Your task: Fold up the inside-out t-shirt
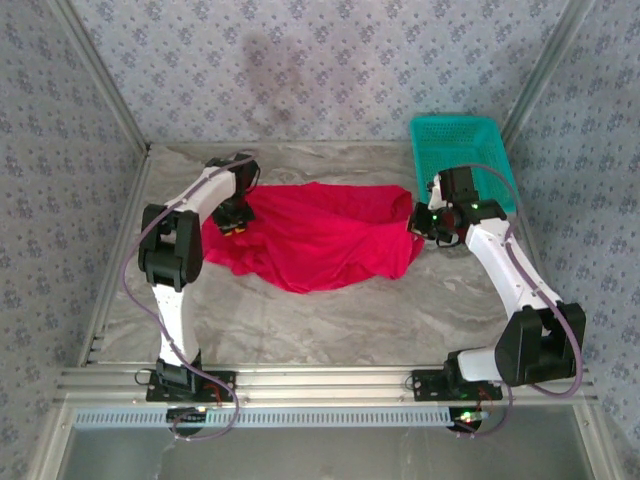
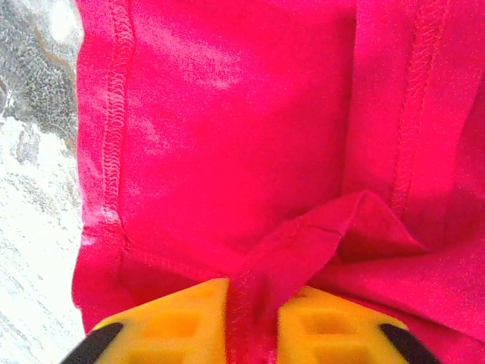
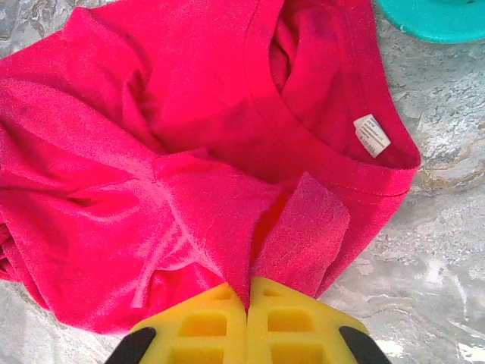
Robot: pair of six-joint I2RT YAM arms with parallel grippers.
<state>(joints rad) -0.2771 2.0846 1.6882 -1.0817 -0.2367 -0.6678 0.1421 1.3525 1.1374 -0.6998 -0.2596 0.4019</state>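
At far right, teal basket, red t-shirt near it

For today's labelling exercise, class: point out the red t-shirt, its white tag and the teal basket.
t-shirt (image 1: pixel 320 235), top view, middle of the crumpled cloth.
white tag (image 3: pixel 371 135), right wrist view, centre of the tag by the collar.
basket (image 1: pixel 462 140), top view, bare mesh floor.
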